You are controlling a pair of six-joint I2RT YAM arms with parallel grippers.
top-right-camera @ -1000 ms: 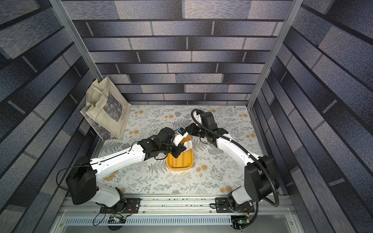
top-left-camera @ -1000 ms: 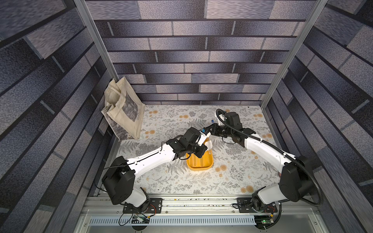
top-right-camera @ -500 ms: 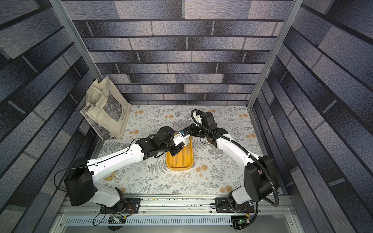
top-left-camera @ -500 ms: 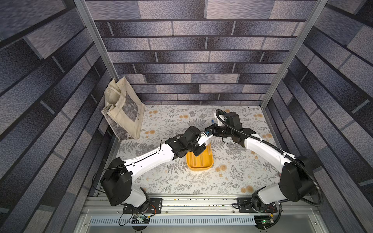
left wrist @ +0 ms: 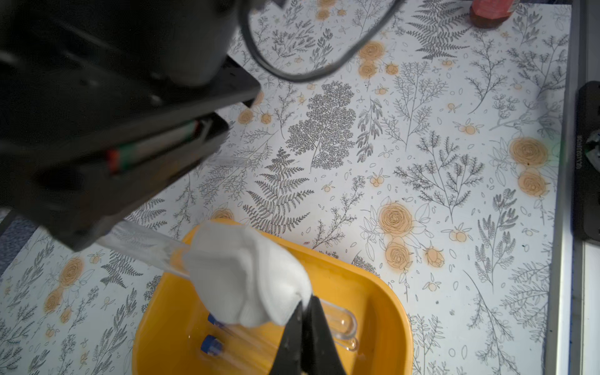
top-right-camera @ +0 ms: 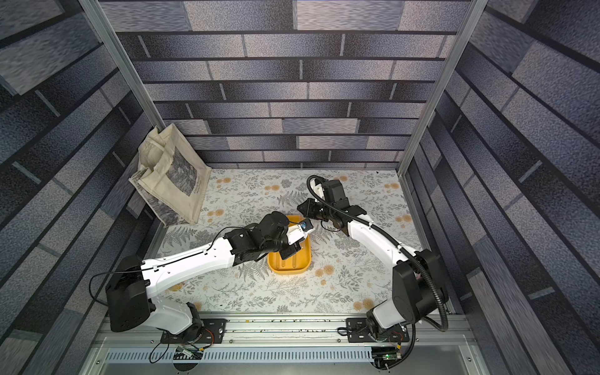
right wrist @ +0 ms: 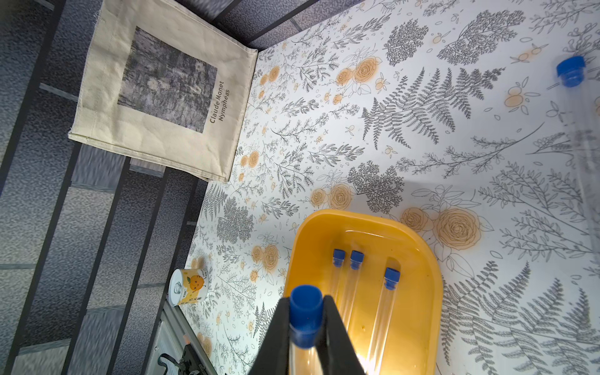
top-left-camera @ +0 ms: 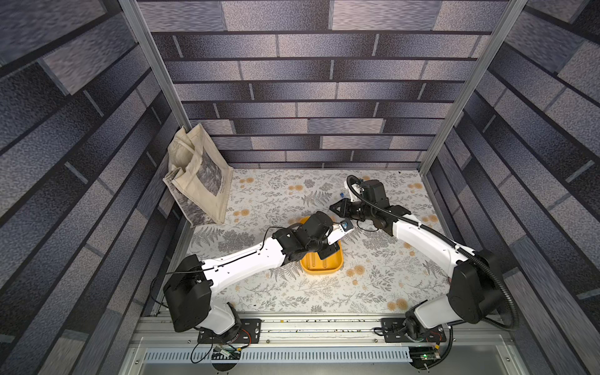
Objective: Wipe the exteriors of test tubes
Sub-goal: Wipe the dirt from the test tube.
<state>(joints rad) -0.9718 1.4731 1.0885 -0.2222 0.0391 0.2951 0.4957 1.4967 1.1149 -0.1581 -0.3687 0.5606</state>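
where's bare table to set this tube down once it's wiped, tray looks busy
Bare mat: between the yellow tray and the front rail, and at the back between the tote bag and the loose tube. Crowded: over the tray's far end, where the left gripper with the cloth meets the right gripper and its held tube; three tubes lie in the tray.

**Site: enclosed robot test cell, dressed as a set**

Booth framed by aluminium posts (top-left-camera: 159,65); walls (top-left-camera: 308,74) are flat panels printed with grey brick. Left arm (top-left-camera: 240,261) and right arm (top-left-camera: 422,238) stand bolted to a metal rail (top-left-camera: 318,326) at the front edge of a table (top-left-camera: 292,292) under floral-print covering. Props: canvas tote bag (top-left-camera: 198,181) leaning in a corner, small drink can (right wrist: 190,287), blue-capped test tubes (right wrist: 355,259) in a yellow tray (right wrist: 300,250).
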